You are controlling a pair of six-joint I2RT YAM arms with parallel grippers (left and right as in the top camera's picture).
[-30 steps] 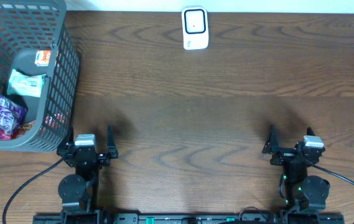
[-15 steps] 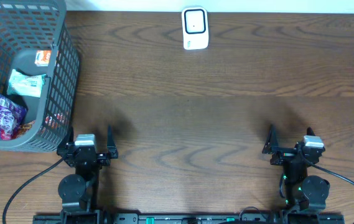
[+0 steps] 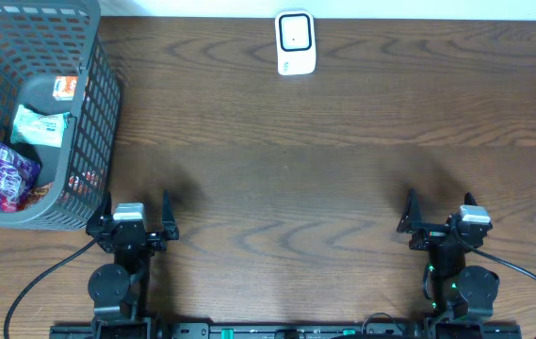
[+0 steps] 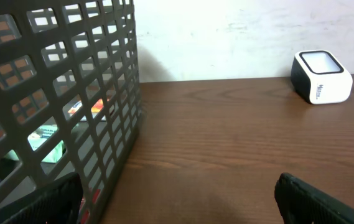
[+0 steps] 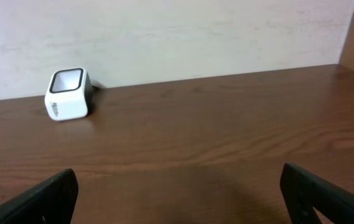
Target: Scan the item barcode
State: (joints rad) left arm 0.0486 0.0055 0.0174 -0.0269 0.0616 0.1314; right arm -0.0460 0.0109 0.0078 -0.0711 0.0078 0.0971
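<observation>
Nothing can be read. The white scanner (image 5: 68,94) at the far edge of the counter (image 3: 343,169) bears small dark lettering, too blurred to read; print on the packets (image 3: 40,125) in the left basket (image 3: 93,85) is too small.

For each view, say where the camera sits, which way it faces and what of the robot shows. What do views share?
Overhead: above the table, looking straight down; left claw and right claw at the near edge.
Left wrist: low, facing the wall past the basket; own fingers below.
Right wrist: low, facing the wall; own fingers below.
Shared: the scanner, in all three.
</observation>
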